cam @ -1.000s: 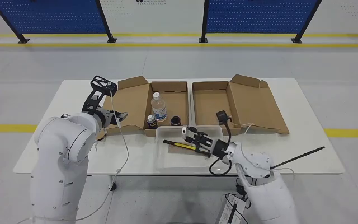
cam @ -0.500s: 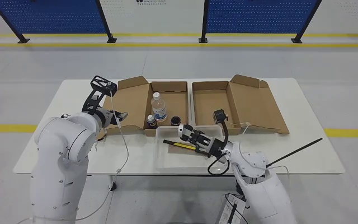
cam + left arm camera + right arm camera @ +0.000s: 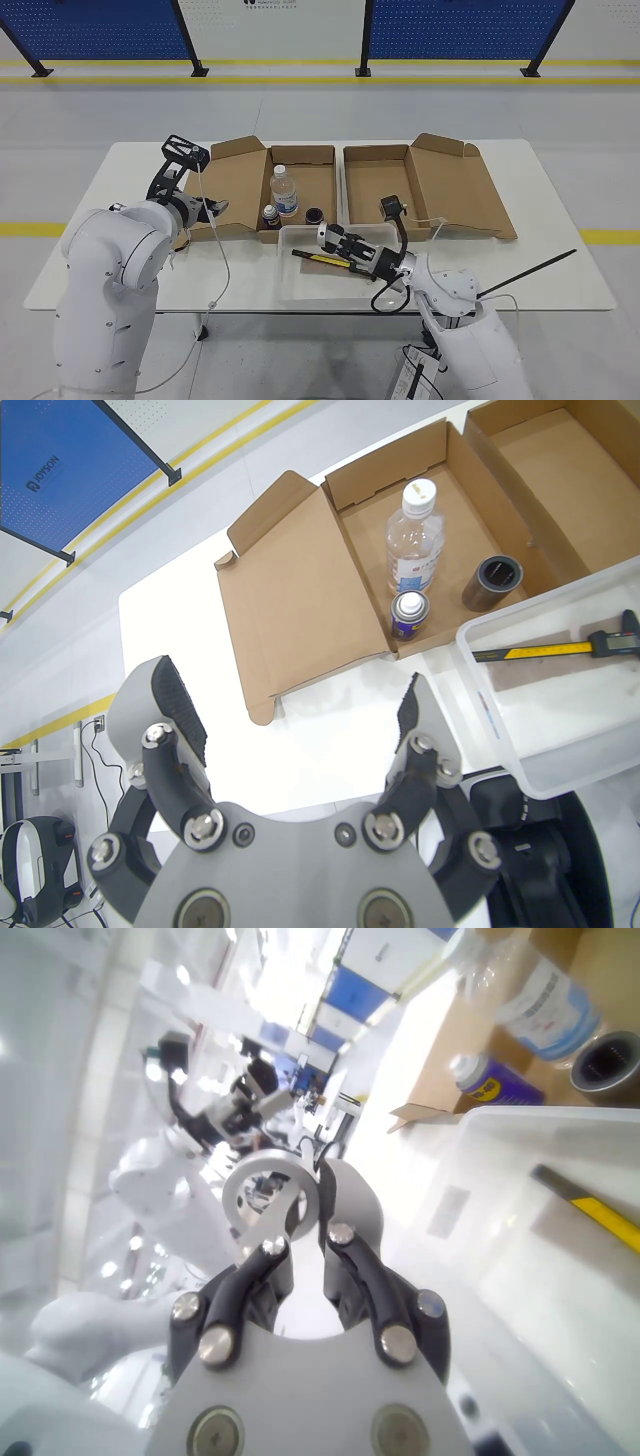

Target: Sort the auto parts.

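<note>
Gripping a silver metal ring (image 3: 270, 1162), the right hand (image 3: 332, 238) crept toward the brown cardboard box (image 3: 318, 190), likely to deliver it. The left hand (image 3: 290, 695) stayed open.

Auto parts: three in the left box, one in the bin, one held.

A clear bottle (image 3: 414, 545) with a white cap stands upright in the left box (image 3: 300, 600). Just beside it are a small blue spray can (image 3: 410, 616) in the near corner and a dark cylinder (image 3: 492, 584), also upright. A yellow-and-black caliper (image 3: 545, 650) lies flat in the clear bin (image 3: 500, 725). A silver ring (image 3: 231, 1193) is pinched on its rim between the right gripper's (image 3: 312, 1178) fingers, over the bin's far edge.
</note>
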Controlling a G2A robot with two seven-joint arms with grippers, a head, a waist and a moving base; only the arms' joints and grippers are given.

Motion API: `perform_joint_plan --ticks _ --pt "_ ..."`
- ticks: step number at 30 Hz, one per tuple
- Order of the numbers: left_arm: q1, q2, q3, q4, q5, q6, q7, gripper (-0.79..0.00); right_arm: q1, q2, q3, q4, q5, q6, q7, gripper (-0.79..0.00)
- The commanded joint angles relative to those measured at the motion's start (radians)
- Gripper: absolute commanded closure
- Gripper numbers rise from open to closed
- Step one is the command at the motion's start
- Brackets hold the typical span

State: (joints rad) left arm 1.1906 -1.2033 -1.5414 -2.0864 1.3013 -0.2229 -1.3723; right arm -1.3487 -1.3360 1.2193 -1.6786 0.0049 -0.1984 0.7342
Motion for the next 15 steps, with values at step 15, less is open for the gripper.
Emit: perform_joint_plan --ticks 15 --pt "0.000 0.000 0.000 0.000 0.000 0.000 0.000 -0.785 -0.011 0.022 0.014 -0.044 -0.088 0.079 -0.001 0.000"
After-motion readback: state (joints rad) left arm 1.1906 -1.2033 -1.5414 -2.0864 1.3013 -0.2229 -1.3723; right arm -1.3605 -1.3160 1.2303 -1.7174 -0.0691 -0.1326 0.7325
